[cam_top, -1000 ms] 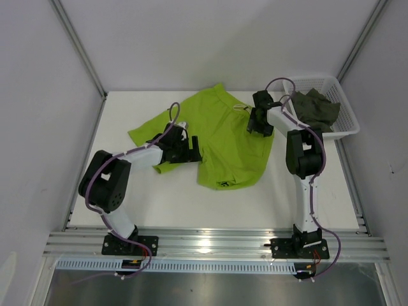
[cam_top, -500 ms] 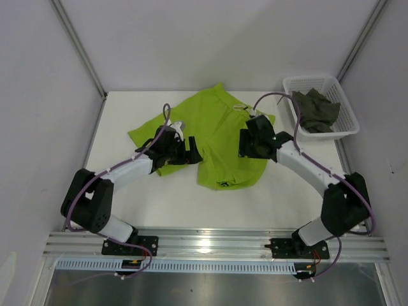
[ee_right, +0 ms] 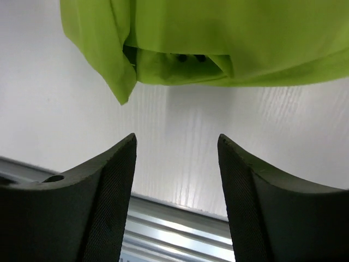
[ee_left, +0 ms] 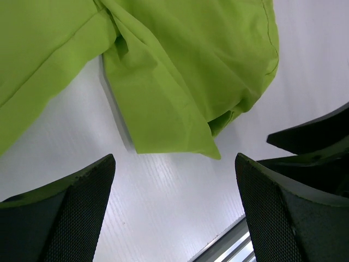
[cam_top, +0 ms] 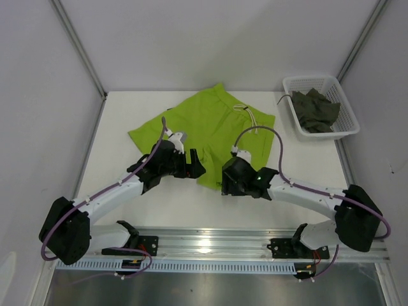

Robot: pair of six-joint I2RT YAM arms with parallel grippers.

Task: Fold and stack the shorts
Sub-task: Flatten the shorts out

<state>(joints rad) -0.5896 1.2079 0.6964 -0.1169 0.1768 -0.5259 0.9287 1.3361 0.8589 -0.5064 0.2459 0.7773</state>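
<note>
The lime green shorts [cam_top: 213,124] lie spread on the white table [cam_top: 159,204], one leg toward the left and one toward the front. My left gripper [cam_top: 195,169] is open and empty by the near hem of the front leg. In the left wrist view the shorts' hem [ee_left: 180,71] sits just beyond the left gripper [ee_left: 175,164]. My right gripper [cam_top: 225,183] is open and empty at the same hem's near edge. The green cloth [ee_right: 218,38] lies just ahead of the right gripper [ee_right: 175,142]. The dark olive-grey shorts [cam_top: 315,109] lie crumpled in the basket.
A white mesh basket [cam_top: 347,129] stands at the back right corner. An aluminium rail [cam_top: 210,242] runs along the table's near edge, close behind both grippers. The two grippers are close together; the right one shows in the left wrist view [ee_left: 316,142].
The right arm swung from beside the basket down to the shorts' near hem. The left arm rose a little, staying near the same hem. The shorts have not moved.
</note>
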